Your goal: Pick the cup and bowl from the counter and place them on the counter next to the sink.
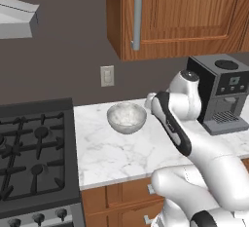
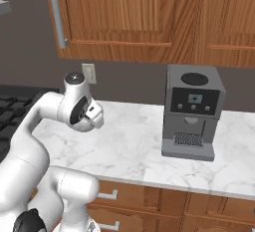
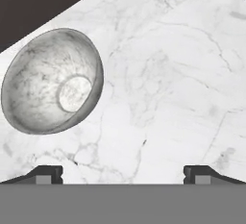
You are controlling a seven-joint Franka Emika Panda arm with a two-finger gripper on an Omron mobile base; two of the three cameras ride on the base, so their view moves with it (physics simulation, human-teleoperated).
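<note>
Nearest, gripper: the gripper has its two dark tips spread wide at the bottom of the hand view, nothing between them, bare marble under them.
Arm: white links and dark joints rise in front of the counter in both base views; the hand end sits above the worktop, just right of the bowl in the left base view.
Counter: the counter is white marble with faint grey veins, over brown wooden cabinets with drawer pulls.
Bowl: the bowl stands upright on the counter near the back wall, between the stove and the arm; in the hand view the bowl lies to the upper left of the tips, apart from them, its speckled inside and round base showing.
Stove: a black gas stovetop adjoins the counter's left end.
Coffee machine: a dark coffee machine stands on the counter, right of the arm.
Wall: a wall outlet sits above the bowl.
Upper cabinets: wooden upper cabinets with a grey bar handle.
</note>
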